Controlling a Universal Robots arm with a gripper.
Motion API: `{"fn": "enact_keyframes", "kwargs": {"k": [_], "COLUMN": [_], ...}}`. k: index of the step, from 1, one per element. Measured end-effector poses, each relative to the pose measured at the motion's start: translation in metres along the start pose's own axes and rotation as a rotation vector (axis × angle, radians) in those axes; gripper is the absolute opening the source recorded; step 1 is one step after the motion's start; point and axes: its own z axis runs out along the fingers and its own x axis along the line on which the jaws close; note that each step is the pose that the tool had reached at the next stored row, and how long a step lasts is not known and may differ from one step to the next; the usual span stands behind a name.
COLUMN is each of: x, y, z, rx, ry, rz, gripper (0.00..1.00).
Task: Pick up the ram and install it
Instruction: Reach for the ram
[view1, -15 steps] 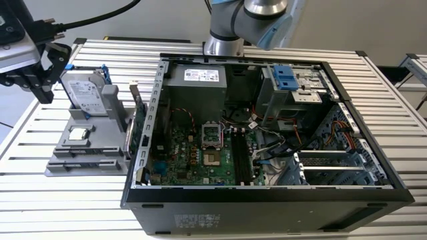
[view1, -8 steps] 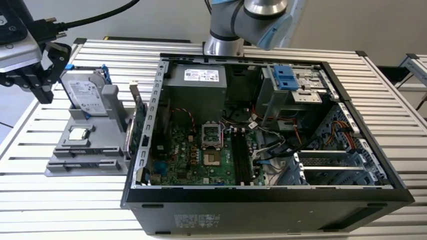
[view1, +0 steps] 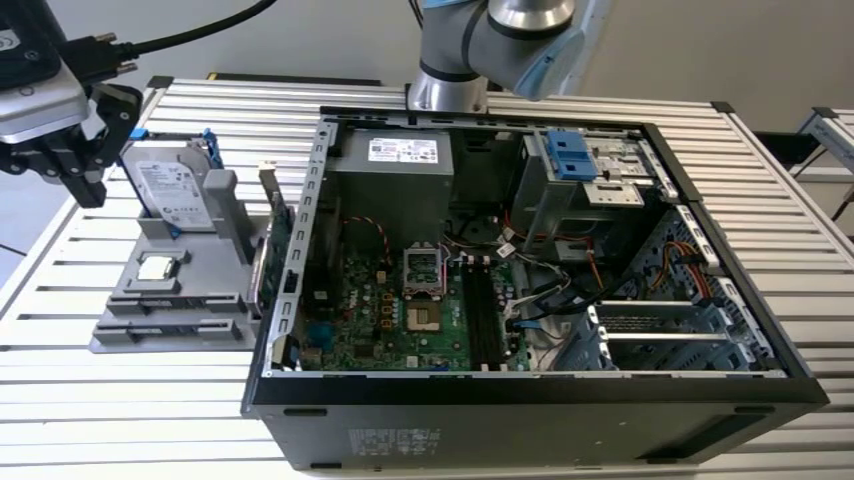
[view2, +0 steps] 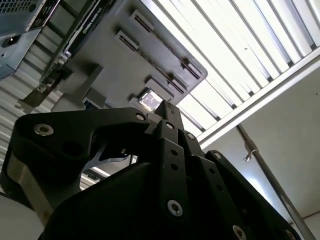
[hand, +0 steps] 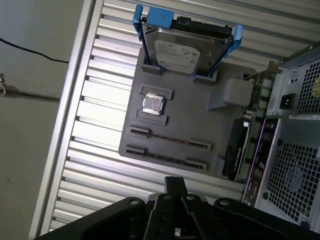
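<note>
First wrist view: gripper (hand: 175, 183) closed on itself, nothing held, hovers over gray tray (hand: 200, 125). Beyond it, ram (hand: 170, 139) apparently stands on edge in a tray slot. Likely light, stiff, fragile; pinch the flat faces mid-length, gently.

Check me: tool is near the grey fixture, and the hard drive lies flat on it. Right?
Not quite. The tool is near the grey fixture, but the hard drive stands on edge in it, not flat; the exterior view shows it.
</note>
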Motion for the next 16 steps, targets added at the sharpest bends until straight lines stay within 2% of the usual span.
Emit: {"fn": "enact_keyframes", "kwargs": {"k": [16], "x": [0.0], "y": [0.0], "z": [0.0], "rx": [0.0015], "ry": [0.0027], "rz": [-0.054], "gripper": [0.0]}}
